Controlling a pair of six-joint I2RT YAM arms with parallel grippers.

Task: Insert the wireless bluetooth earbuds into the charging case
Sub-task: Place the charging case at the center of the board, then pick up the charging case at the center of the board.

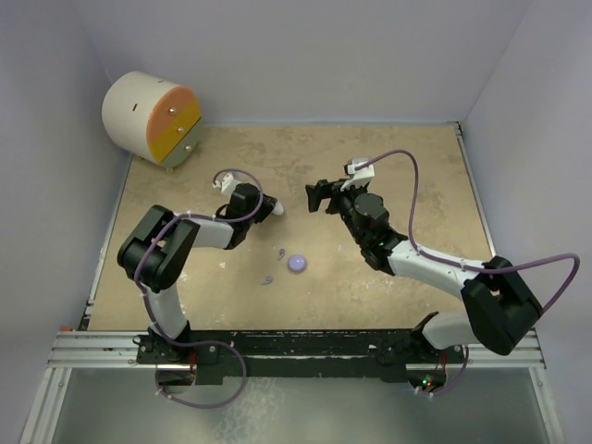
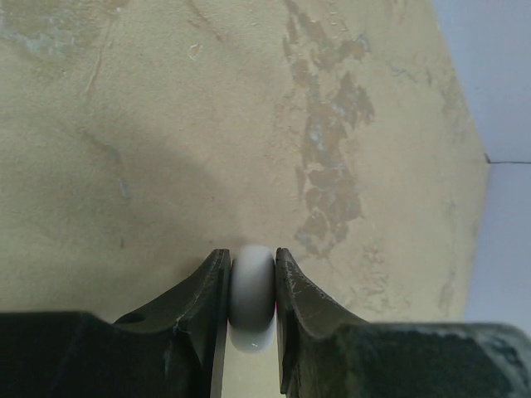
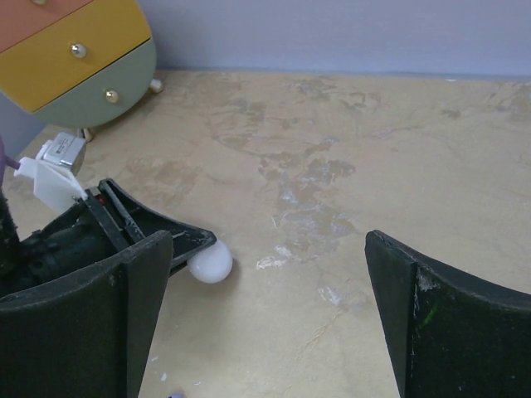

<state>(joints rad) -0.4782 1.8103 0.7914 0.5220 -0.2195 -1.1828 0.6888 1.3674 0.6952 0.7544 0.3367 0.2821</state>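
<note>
My left gripper (image 1: 273,209) is shut on a white round charging case (image 2: 252,290), held edge-on between its fingers low over the table. The same case shows in the right wrist view (image 3: 210,261), at the tip of the left gripper's fingers (image 3: 158,236). My right gripper (image 1: 317,196) is open and empty, facing the case from the right, a short gap away. A lilac round case (image 1: 297,264) lies shut on the table nearer the arms. Two tiny lilac earbuds (image 1: 282,252) (image 1: 268,279) lie to its left. I cannot make out the whitish earbuds.
A round toy drawer unit (image 1: 153,118) with orange, yellow and green fronts stands at the far left corner; it also shows in the right wrist view (image 3: 75,58). Grey walls close the table (image 1: 388,166) on three sides.
</note>
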